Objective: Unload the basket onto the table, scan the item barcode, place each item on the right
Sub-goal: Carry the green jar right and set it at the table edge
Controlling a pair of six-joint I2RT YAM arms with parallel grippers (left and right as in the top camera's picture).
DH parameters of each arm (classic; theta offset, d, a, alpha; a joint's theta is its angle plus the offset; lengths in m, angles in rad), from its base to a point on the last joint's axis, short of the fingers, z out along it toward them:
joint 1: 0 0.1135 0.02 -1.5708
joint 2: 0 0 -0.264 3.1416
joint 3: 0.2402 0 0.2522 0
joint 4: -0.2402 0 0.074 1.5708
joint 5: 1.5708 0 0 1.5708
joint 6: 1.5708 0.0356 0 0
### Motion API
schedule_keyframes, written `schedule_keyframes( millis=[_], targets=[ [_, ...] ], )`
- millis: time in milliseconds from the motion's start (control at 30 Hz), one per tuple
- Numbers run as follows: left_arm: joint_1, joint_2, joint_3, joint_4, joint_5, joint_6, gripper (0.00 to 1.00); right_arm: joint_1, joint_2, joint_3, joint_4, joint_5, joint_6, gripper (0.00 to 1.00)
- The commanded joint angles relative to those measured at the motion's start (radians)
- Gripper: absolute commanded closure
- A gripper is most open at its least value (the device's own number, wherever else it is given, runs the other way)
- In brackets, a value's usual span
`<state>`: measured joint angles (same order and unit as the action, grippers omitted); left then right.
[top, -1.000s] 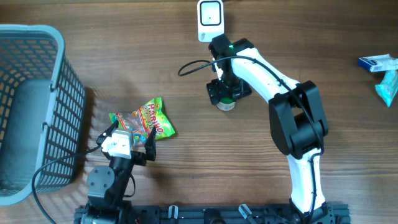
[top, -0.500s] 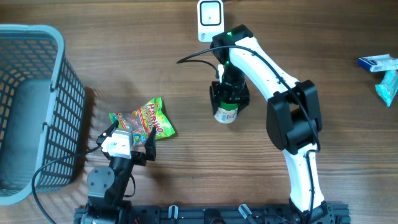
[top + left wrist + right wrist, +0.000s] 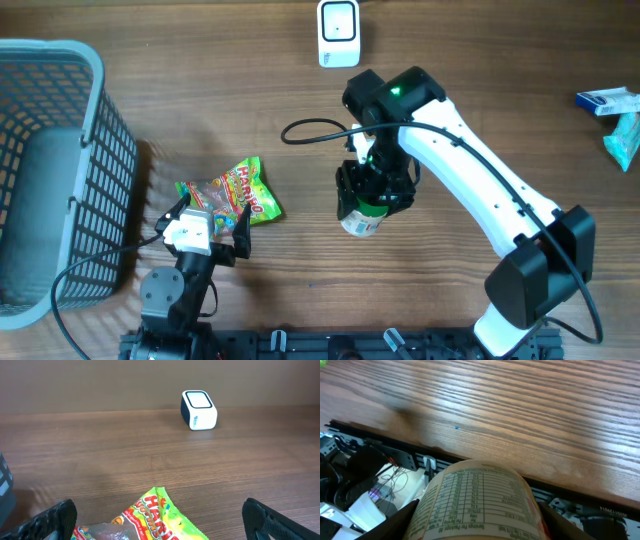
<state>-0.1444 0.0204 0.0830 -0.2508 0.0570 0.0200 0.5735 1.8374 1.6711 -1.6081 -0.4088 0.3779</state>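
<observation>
- The grey mesh basket [image 3: 92, 150] stands at the table's left edge.
- The right gripper [image 3: 372, 192] clasps a label-wrapped canister [image 3: 360, 222] tilted above the table, well apart from the white barcode scanner [image 3: 338, 32].
- The left gripper [image 3: 212, 222] is spread wide, its fingers [image 3: 55, 517] flanking the Haribo bag [image 3: 238, 192] ungripped.

- A bench [image 3: 500, 80] of brown wood with long, fine grain is spread across the whole overhead view.
- A plain, dull brown wall [image 3: 100, 380] is seen behind the bench's far edge.
- A black rail [image 3: 330, 345] is fixed along the near edge.
- Loose wires [image 3: 385, 480] are glimpsed below that rail.
- Soft, even light is cast; a pale sheen is left on the grain.
</observation>
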Motion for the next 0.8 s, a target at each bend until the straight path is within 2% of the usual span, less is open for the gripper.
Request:
schedule_keyframes(
  millis=[0, 167, 200, 233, 300, 400, 500, 533, 567, 600, 700, 767],
  targets=[
    [-0.005, -0.004, -0.006, 0.003, -0.005, -0.009, 0.00, -0.002, -0.007, 0.047, 0.008, 0.097, 0.015, 0.47],
    [-0.005, -0.004, -0.006, 0.003, -0.005, -0.009, 0.00, 0.003, -0.063, 0.075, 0.365, 0.553, -0.016, 0.48],
    [-0.005, -0.004, -0.006, 0.003, -0.005, -0.010, 0.00, 0.003, -0.061, 0.051, 0.550, 0.624, -0.074, 0.50],
    [-0.005, -0.004, -0.006, 0.003, -0.005, -0.010, 0.00, 0.002, -0.061, 0.024, 0.659, 0.639, -0.124, 0.50],
    [-0.005, -0.004, -0.006, 0.003, -0.005, -0.009, 0.00, -0.005, -0.059, -0.067, 0.990, 0.666, -0.242, 0.50],
    [-0.005, -0.004, -0.006, 0.003, -0.005, -0.009, 0.00, -0.048, -0.050, -0.220, 1.401, 0.700, -0.285, 0.51],
    [-0.005, -0.004, -0.006, 0.003, -0.005, -0.010, 0.00, -0.090, 0.032, -0.299, 1.703, 0.699, -0.382, 0.50],
    [-0.005, -0.004, -0.006, 0.003, -0.005, -0.009, 0.00, -0.109, 0.128, -0.299, 1.890, 0.684, -0.461, 0.46],
    [-0.005, -0.004, -0.006, 0.003, -0.005, -0.010, 0.00, -0.114, 0.182, -0.299, 1.999, 0.659, -0.506, 0.43],
    [-0.005, -0.004, -0.006, 0.003, -0.005, -0.010, 0.00, -0.117, 0.276, -0.298, 2.166, 0.640, -0.536, 0.35],
    [-0.005, -0.004, -0.006, 0.003, -0.005, -0.010, 0.00, -0.117, 0.411, -0.288, 2.382, 0.634, -0.512, 0.34],
    [-0.005, -0.004, -0.006, 0.003, -0.005, -0.010, 0.00, -0.117, 0.463, -0.240, 2.417, 0.614, -0.480, 0.36]
  ],
)
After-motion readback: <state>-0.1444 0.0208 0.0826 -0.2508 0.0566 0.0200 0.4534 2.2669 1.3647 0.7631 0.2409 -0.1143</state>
